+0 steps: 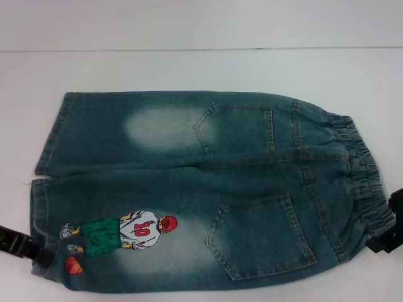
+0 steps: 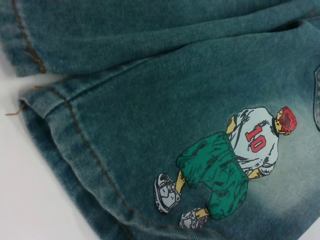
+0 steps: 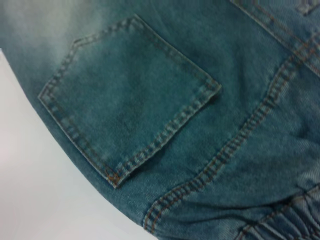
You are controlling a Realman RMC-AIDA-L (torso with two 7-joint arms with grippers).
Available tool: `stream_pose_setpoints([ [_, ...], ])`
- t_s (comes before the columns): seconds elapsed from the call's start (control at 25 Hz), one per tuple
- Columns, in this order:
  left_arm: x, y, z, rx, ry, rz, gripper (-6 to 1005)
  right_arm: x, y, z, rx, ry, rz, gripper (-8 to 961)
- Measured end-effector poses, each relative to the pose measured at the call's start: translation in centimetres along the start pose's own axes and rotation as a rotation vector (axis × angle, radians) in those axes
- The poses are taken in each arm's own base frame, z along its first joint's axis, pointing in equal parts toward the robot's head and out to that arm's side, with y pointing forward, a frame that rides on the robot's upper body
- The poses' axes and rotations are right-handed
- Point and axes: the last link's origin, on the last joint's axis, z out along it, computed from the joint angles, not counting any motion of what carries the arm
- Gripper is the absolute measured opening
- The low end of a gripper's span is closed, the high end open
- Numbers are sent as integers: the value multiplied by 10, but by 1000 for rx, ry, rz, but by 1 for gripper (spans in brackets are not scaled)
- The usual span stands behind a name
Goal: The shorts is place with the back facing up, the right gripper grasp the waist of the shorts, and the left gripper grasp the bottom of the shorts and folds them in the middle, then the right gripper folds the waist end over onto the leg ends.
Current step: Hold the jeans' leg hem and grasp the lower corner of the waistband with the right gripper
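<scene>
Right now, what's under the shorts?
The shorts lie flat, back up, on the white table. Left gripper sits at the leg hem, right gripper at the waistband; the denim may cover their tips and anything beneath.

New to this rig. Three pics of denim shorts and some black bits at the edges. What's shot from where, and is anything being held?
It is a two-armed robot with a claw on each arm. The wide picture comes from its head camera, looking down at a white table. The blue washed-denim shorts lie flat, back pockets up, gathered elastic waist toward the robot's right, leg hems toward its left.

The black left gripper sits at the hem corner near the embroidered basketball player numbered 10. The black right gripper sits at the near end of the waist. The left one grips the cloth; the right one is open and holds nothing.

The other two pictures come from wrist cameras: the left shows the player, the right a back pocket.
</scene>
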Motion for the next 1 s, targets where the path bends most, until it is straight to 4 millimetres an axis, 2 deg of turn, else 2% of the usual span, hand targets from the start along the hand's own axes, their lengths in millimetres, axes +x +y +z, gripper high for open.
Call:
stream_pose_setpoints([
  [0.36, 2, 0, 2, 2, 1, 1, 25, -6, 3, -3, -10, -47, -56, 795],
  [0.56, 2, 0, 3, -2, -1, -1, 25, -2, 6, 0, -34, -21, -57, 793],
  [0.76, 2, 0, 3, -1, 0, 0, 24, 2, 4, -6, 1, -15, -36, 790],
  [1.0, 3, -1, 4, 6, 1, 6, 24, 7, 2, -8, 26, 10, -8, 584],
])
